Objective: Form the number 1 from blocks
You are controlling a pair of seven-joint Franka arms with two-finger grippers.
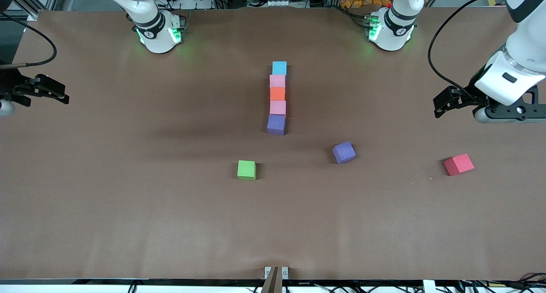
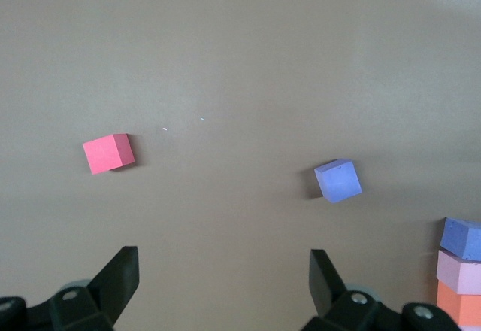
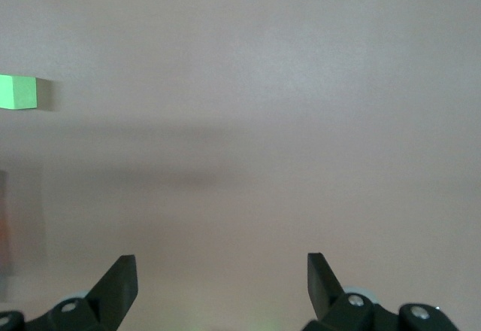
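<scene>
Five small matte foam blocks (image 1: 277, 98) line up mid-tabletop, broad bare brown tabletop (image 1: 128, 199) around, well apart from the open, empty left gripper (image 1: 443, 102) and right gripper (image 1: 53, 92) waiting at the end edges.

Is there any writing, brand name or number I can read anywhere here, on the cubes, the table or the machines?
None can be read.
The blocks, the green cube, the red cube and the table bear no marks.
The small dark marks on the arm bases are too blurred to read.
</scene>
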